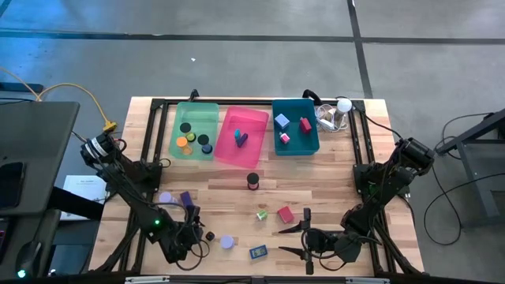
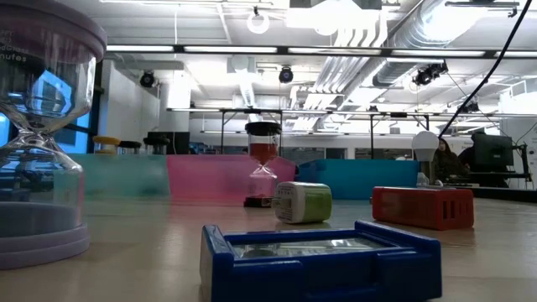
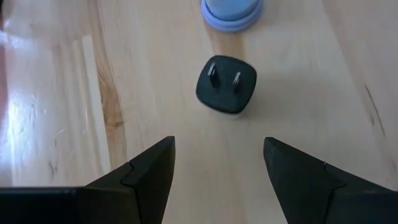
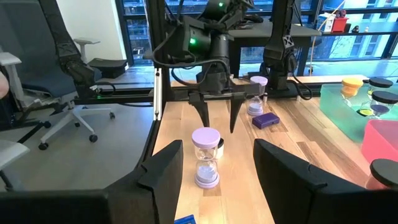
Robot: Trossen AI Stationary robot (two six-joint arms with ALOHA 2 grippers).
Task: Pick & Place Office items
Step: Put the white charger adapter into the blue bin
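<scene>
Down at the lower left of the high view, the left gripper (image 1: 192, 239) hangs over bare wood with its fingers (image 3: 146, 171) spread and nothing between them. Just ahead of it, in the left wrist view, lies a black plug (image 3: 226, 83), a rounded square block on its back with two metal prongs pointing up. Beyond the plug stands a lavender timer (image 3: 231, 12), round at the base; from the right wrist view it is an hourglass with lavender caps and pale sand in the lower bulb.

At the lower right of the high view, the right gripper (image 1: 293, 240) is raised near the front edge, its fingers also apart and empty, pointing left toward the lavender timer.

Loose pieces lie across the middle of the table (image 1: 331, 177): a black-and-red timer (image 1: 252, 181) near the centre, a small green block (image 1: 261, 214), a red block (image 1: 285, 214) beside it, a blue block (image 1: 258, 252) near the bottom edge, and a second lavender timer (image 1: 166, 198) with a purple block (image 1: 185, 198) at the left.

Along the top sit three bins. The green bin (image 1: 194, 131) holds black and orange discs, the pink bin (image 1: 243, 136) a teal and a dark blue piece, the teal bin (image 1: 294, 125) light blue, red and pink blocks.
</scene>
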